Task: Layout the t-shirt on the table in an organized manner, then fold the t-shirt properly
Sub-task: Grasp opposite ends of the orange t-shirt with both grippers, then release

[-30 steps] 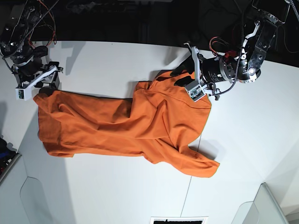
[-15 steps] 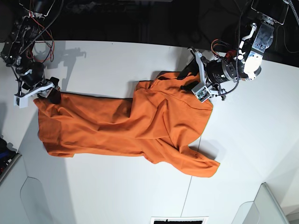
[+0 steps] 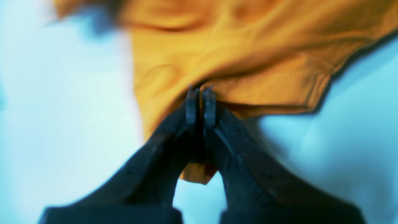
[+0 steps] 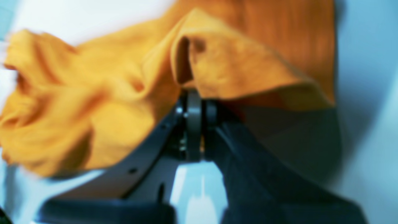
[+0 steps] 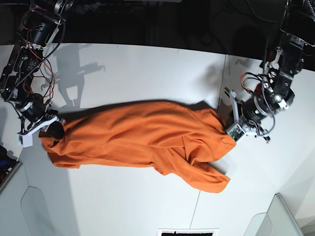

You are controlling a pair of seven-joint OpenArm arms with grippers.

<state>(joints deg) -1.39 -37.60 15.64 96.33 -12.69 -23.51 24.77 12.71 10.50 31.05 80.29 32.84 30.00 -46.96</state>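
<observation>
A: Where had you got the t-shirt (image 5: 142, 135) by then?

B: You had it stretched lengthwise between your two sets of jaws, its held edge lifted off the counter (image 5: 147, 69) and the cloth rumpled, with one sleeve or corner trailing out past the main body on the near side. It looked partly spread, not flat; I judged the layout as under way and the folding not yet begun.

A: And the jaws?

B: Your left gripper (image 3: 200, 99) had its jaws clenched on an edge of the orange fabric; cloth fanned out ahead of the tips, and a small bit hung down behind them. Your right gripper (image 4: 194, 105) was likewise clenched on a bunched fold, with fabric piled up ahead of and to one side of its tips. Both wrist views were blurred, so I couldn't tell which hem or seam you held.

A: How were the arms posed?

B: Both reached low over the counter, at opposite ends of the shirt, each wrist angled in towards the cloth.
</observation>
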